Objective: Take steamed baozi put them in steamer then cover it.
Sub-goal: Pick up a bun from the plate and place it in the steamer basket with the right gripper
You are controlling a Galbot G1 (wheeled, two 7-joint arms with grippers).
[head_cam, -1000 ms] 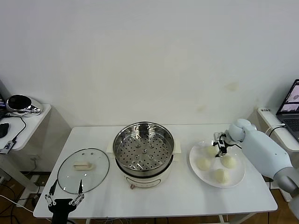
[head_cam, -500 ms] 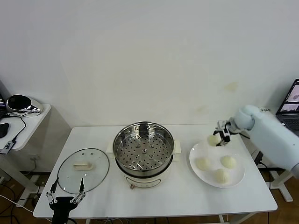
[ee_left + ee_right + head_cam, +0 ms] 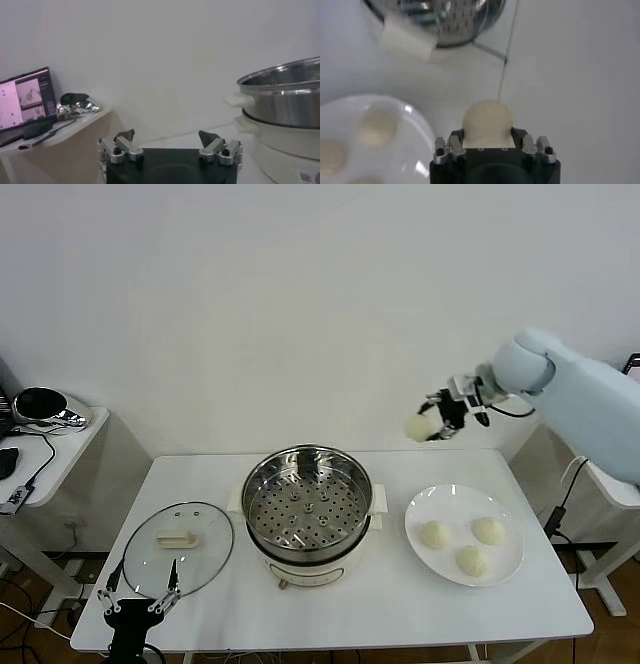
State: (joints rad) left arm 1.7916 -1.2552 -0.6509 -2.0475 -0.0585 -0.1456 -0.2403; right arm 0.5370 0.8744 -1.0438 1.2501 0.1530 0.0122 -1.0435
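Above table between steamer and plate, right end effector gripping baozi

You have four buns in all: one bun held up in the air by the right gripper, and three more on the single white plate, namely one, another and a third. There is one steamer, one glass lid and one white table. You can count two grippers, the second being the left gripper.
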